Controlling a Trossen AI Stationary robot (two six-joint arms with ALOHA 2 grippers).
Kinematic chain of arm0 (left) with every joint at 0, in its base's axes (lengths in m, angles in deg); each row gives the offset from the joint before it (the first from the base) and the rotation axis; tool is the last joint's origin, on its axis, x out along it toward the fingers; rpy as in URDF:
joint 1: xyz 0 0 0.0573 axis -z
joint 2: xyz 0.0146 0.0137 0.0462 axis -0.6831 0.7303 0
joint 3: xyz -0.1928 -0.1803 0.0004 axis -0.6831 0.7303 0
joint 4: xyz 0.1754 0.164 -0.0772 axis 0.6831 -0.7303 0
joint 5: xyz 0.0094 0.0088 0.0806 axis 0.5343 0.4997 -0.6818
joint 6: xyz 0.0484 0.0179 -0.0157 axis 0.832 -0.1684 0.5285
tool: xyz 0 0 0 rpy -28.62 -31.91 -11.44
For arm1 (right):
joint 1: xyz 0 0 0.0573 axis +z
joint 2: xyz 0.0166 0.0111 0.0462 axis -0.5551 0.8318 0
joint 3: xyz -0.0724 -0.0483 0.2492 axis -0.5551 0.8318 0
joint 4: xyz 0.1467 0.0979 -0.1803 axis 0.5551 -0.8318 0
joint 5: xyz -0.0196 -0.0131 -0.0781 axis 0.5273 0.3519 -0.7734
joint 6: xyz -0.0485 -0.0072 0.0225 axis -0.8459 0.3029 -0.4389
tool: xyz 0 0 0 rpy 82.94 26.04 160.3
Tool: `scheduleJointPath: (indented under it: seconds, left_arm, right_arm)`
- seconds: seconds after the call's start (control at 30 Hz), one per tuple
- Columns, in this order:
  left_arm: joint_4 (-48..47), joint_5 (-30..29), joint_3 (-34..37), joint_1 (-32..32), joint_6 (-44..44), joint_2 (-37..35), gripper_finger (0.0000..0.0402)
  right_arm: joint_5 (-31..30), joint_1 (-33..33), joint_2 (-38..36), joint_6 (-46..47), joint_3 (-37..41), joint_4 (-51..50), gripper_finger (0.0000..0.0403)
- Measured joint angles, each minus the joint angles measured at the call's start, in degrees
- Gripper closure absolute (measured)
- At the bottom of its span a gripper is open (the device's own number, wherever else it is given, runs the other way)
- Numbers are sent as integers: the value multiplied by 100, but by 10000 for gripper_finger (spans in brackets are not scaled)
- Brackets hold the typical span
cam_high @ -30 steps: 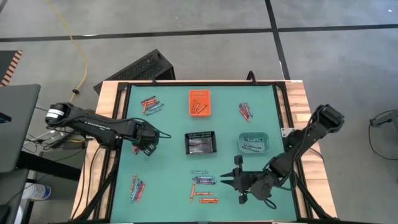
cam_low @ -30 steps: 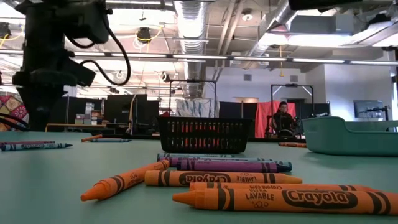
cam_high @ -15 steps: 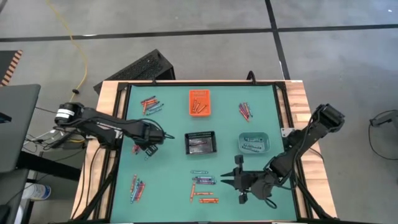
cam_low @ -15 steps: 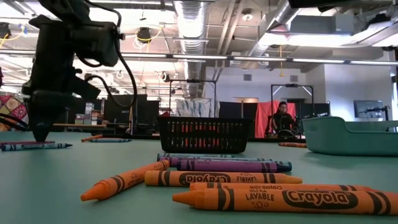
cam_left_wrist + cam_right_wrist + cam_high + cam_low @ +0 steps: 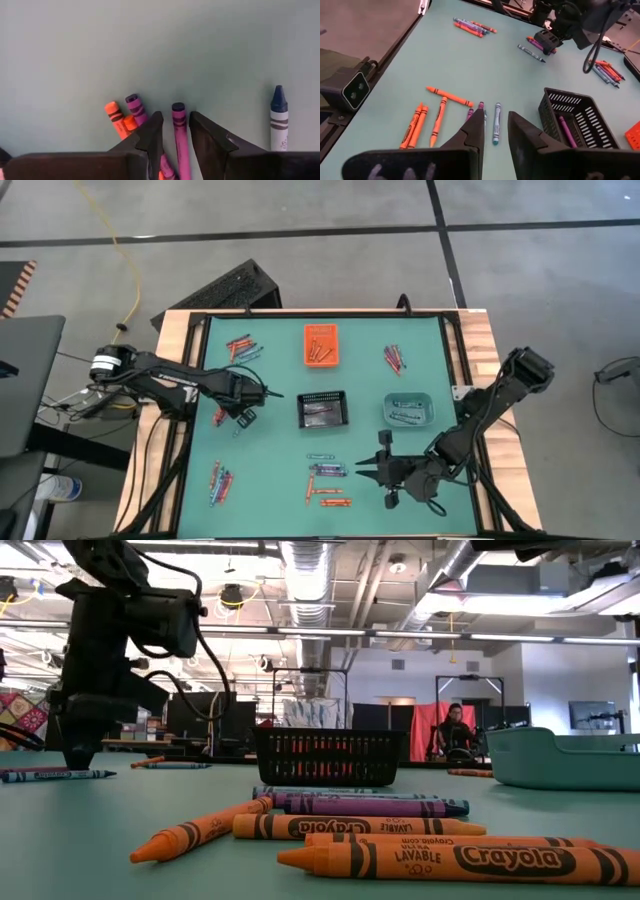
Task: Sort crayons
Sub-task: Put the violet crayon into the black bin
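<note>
Taking the black mesh bin [image 5: 322, 410] at the middle of the table [image 5: 275, 480] as landmark, the left tool [image 5: 175, 131] is down at the table to the bin's left, its fingers spread a little and straddling a purple crayon [image 5: 179, 135] without pinching it yet. An orange crayon [image 5: 116, 120] and a second purple one [image 5: 136, 109] lie just beside the left finger, and a blue crayon [image 5: 279, 117] lies further off on the other side. The likely fault is that the closing fingers catch a neighbour, so two crayons lift together or the chosen one rolls aside; a grip near the crayon's tip could also let it pivot and drop on the way to the bin.

The right tool [image 5: 364, 468] waits on the near side of the bin, to its right, fingers slightly apart and holding nothing, above a cluster of crayons [image 5: 327, 485]. A sweep at that height would pass over that cluster.
</note>
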Motion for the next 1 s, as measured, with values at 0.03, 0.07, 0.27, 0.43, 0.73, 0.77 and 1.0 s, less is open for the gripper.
scheduleJointPath:
  seconds: [0.03,0.07,0.27,0.43,0.73,0.77,1.0]
  left_arm:
    - [36,66,115,-35,5,-17,310]
    - [51,134,205,-62,4,-41,310]
    - [41,119,296,-67,208,-160,311]
    - [170,134,178,-67,615,-349,326]
    - [564,-1,172,-65,608,-404,389]
    - [608,1,173,-65,610,-406,385]
    - [1196,125,-162,39,629,-398,378]
  right_arm:
    - [0,16,0,2,0,-2,322]
    - [4,31,0,2,0,-2,322]
    - [-9,130,0,-15,0,1,322]
    - [-17,127,0,-18,-2,4,322]
    - [-26,122,0,-18,-2,4,322]
    - [-26,122,0,-18,-2,4,322]
    - [-31,120,0,-26,-2,-2,322]
